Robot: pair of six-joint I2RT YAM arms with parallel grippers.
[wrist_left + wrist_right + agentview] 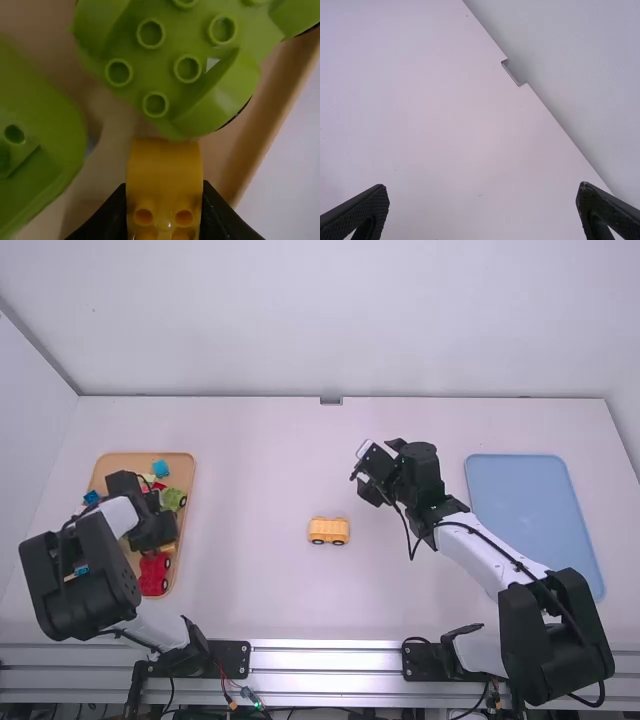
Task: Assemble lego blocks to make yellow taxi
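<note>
Left wrist view: pinching a yellow block (164, 162) by its sides with the left gripper (164, 192), over the tray (125, 461), probably keeping the studs (184, 218) free. Now to the wheeled yellow base (328, 531), central on the table (250, 540), likely for building room. Spread wide with the right gripper (482, 190).

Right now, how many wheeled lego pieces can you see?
3: the yellow base on the table between the arms, plus the green piece and red piece in the tan tray. The left arm may hide more.
</note>
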